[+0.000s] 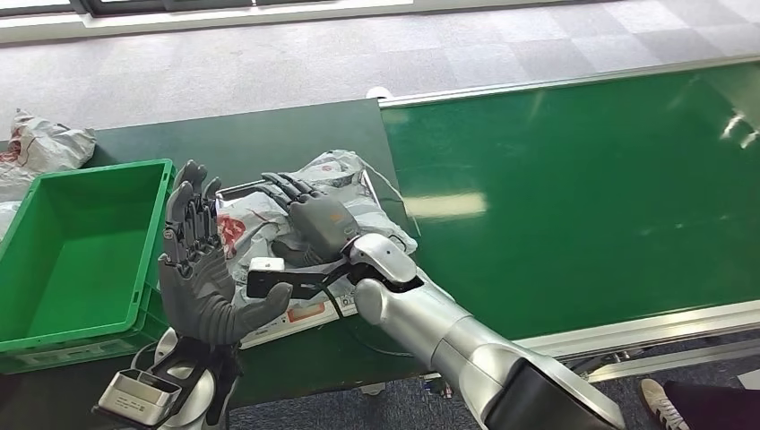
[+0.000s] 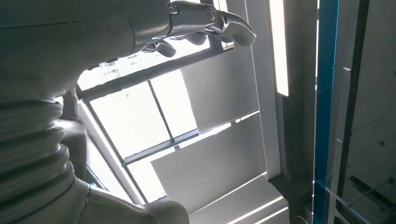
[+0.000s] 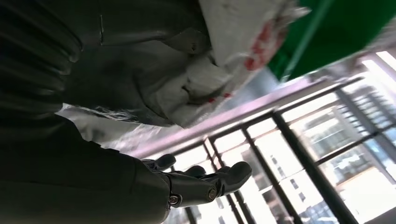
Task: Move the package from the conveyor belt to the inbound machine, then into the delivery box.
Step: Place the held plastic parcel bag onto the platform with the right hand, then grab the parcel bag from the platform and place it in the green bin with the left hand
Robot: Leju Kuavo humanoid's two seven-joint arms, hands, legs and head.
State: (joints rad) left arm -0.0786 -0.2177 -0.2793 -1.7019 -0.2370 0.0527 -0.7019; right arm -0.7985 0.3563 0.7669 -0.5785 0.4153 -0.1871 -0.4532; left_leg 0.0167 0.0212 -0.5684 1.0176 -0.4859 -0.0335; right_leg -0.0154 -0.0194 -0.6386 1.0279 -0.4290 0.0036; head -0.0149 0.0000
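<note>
Crinkled white plastic package (image 1: 332,193) under right hand (image 1: 314,215), open and not grasping it; left hand (image 1: 202,269) splayed, empty.

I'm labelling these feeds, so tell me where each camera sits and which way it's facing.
Head view: high on the body, looking down at the package, green box and belt; both arms show.
Left wrist view: behind the left hand, facing up at windows.
Right wrist view: behind the right hand, facing the package and windows.
Head and right wrist views share the package.
</note>
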